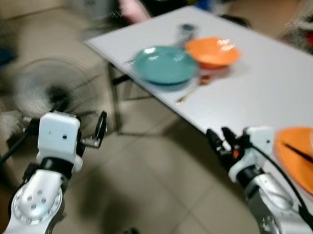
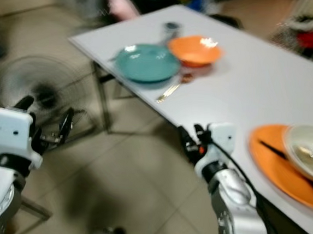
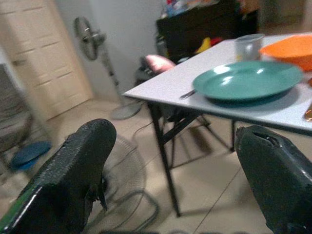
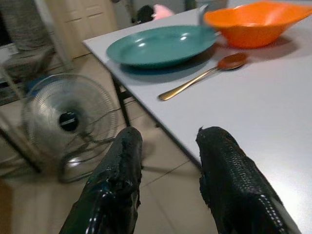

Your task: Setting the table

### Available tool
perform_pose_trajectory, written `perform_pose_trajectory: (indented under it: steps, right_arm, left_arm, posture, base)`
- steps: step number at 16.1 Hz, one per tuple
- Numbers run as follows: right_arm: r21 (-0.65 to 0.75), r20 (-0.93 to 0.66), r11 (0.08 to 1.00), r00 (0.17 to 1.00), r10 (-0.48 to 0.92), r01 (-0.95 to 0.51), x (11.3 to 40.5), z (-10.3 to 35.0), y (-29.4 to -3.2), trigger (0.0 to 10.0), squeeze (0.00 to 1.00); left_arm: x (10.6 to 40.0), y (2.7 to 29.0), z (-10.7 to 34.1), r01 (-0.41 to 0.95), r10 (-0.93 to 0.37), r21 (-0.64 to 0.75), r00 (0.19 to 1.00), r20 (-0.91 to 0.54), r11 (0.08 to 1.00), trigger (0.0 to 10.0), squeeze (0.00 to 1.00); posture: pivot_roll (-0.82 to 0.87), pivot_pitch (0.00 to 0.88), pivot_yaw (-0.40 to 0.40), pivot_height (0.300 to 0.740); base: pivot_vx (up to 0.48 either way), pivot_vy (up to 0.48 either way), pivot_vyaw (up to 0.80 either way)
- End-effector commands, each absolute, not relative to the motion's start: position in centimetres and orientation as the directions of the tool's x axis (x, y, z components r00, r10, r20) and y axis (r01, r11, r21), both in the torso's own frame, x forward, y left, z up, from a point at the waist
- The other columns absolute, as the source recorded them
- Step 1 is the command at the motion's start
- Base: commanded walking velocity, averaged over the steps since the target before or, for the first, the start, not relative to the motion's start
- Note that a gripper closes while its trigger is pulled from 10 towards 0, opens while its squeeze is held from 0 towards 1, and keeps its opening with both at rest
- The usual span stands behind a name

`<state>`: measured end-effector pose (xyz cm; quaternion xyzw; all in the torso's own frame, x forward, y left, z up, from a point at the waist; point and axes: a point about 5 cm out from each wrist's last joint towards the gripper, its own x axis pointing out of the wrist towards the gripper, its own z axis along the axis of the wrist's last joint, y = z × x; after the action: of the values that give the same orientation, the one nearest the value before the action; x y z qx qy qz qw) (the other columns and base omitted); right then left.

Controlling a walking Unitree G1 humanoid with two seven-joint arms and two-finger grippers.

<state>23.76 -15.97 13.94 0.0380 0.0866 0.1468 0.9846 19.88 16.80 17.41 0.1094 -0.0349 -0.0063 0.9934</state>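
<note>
White table [image 1: 269,83] runs diagonally, its near edge over tiled floor [image 1: 155,193]. Teal plate [image 1: 165,64] sits close to that edge near the table's far-left corner, orange bowl [image 1: 213,51] just beside it further in, touching or nearly so. Gold spoon [image 1: 190,90] lies in front of both, handle end reaching almost to the edge. Small cup [image 1: 187,29] behind plate, blurred. Orange plate [image 1: 301,162] at the near right end, with a white bowl [image 2: 307,152] on it.

Right tool [image 1: 219,147] at the table edge, between the two place settings, fingers apart, empty. Left tool [image 1: 92,130] out over the floor, well clear of table, fingers wide apart, empty. Floor fan [image 1: 49,91] stands on the floor just past the left tool, beside the table leg [image 1: 114,99]. Open floor between the arms.
</note>
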Motion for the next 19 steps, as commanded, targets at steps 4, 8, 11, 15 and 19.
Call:
perform_pose_trajectory:
  steps: [4,8,11,15,19]
  right_arm:
    - [0.092,-0.165,0.959,0.945,0.281,-0.269,23.8,13.9,-15.5,10.0,0.05]
    - [0.129,-0.183,0.957,0.942,0.281,-0.261,23.9,13.9,-15.6,10.0,0.0]
    - [0.126,-0.184,0.959,0.943,0.276,-0.256,24.0,13.8,-15.3,10.0,0.0]
    - [0.13,-0.175,0.955,0.942,0.288,-0.267,24.2,14.1,-15.0,10.0,0.0]
    - [0.121,-0.162,0.945,0.933,0.321,-0.304,25.0,14.4,-14.4,10.0,0.0]
  left_arm:
    - [20.0,17.1,17.7,0.012,-0.027,0.215,0.997,0.071,0.977,10.0,0.0]
    - [20.0,17.3,17.7,0.008,-0.023,0.216,0.997,0.068,0.976,10.0,0.0]
    - [20.1,17.6,17.8,0.006,-0.022,0.227,0.997,0.067,0.974,10.0,0.0]
    - [19.9,17.8,17.8,0.003,-0.017,0.233,0.998,0.06,0.973,10.0,0.0]
    - [19.7,18.1,17.8,-0.013,0.0,0.238,0.998,0.055,0.971,10.0,0.0]
  posture:
    - [0.02,0.07,0.05,0.74]
    - [0.02,0.065,0.049,0.74]
    - [0.02,0.067,0.049,0.74]
    - [0.03,0.076,0.05,0.74]
    - [0.04,0.084,0.037,0.74]
  base:
    - [0.0,0.068,0.75]
    - [0.0,0.362,0.15]
    - [0.0,0.414,-0.18]
    - [0.0,0.412,-0.8]
    - [0.0,0.41,-0.2]
